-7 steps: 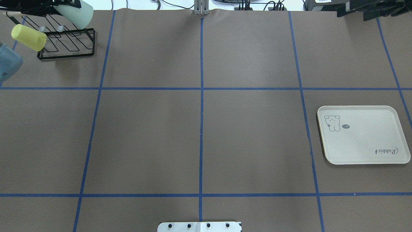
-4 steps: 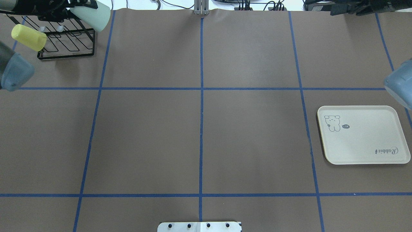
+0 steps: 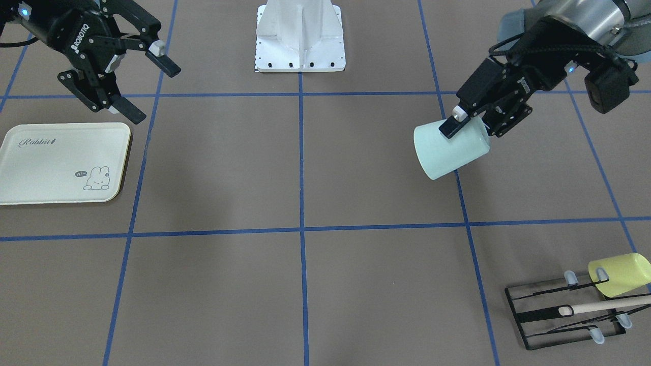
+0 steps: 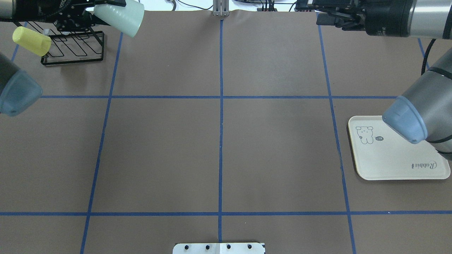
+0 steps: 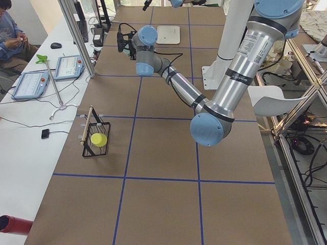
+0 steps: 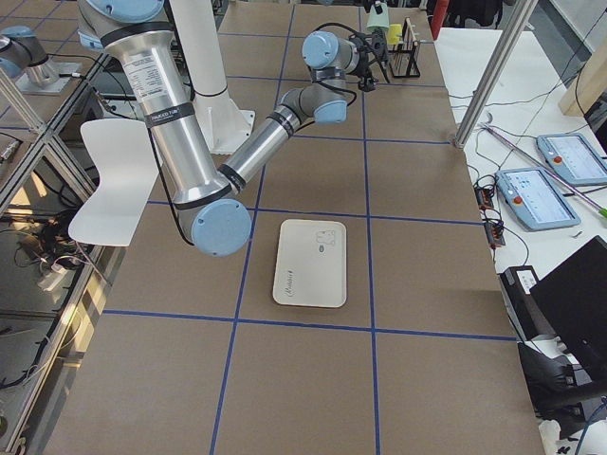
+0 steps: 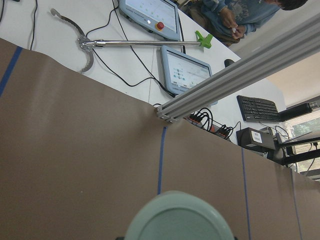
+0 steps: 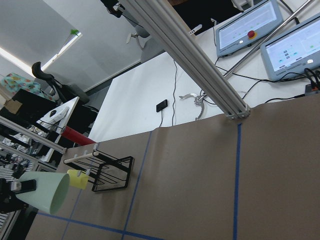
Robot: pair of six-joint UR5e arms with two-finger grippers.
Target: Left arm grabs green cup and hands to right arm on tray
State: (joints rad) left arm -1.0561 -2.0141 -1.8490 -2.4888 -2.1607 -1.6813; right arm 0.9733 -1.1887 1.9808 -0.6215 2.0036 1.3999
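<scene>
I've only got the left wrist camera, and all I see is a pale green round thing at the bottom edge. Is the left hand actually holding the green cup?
Observer: Yes. In the front view the left hand is shut on the green cup, which hangs tilted above the table.
Operator: Where's the right hand?
Observer: The right hand is open, raised in the air on the tray's side of the table, well apart from the cup.
Operator: And the other cup?
Observer: The yellow cup sits on the black rack.
</scene>
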